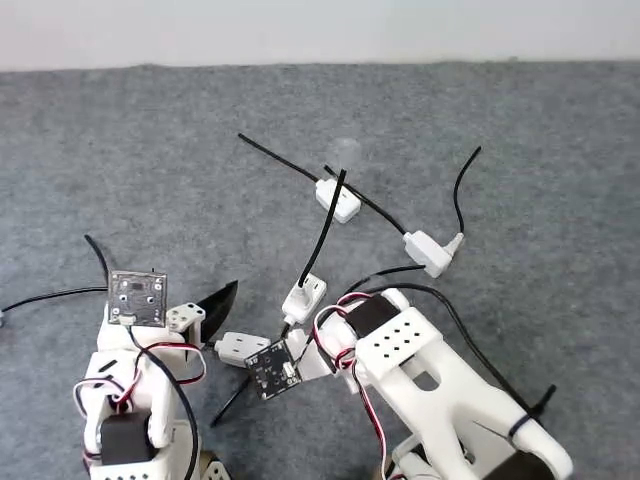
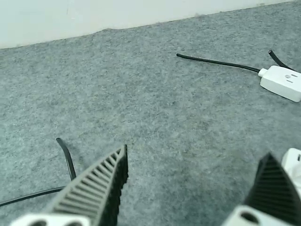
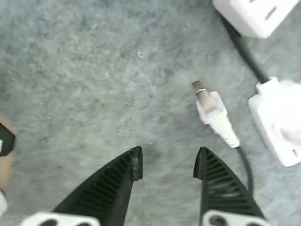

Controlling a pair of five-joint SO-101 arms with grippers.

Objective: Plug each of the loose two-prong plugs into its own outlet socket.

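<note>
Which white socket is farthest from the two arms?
The socket at the far middle of the table, with a black cord lying across it; the others lie closer in.

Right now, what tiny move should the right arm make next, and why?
Probably ease the right gripper sideways until it is over the two-prong plug. Its jaws stand open and empty, and the plug lies loose on the grey carpet ahead, off-centre from the gap, beside an outlet socket.

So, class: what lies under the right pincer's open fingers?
Bare grey mat shows between the right pincer's fingers; a white plug lies just past their tips. The fingers hide what lies directly beneath.
</note>
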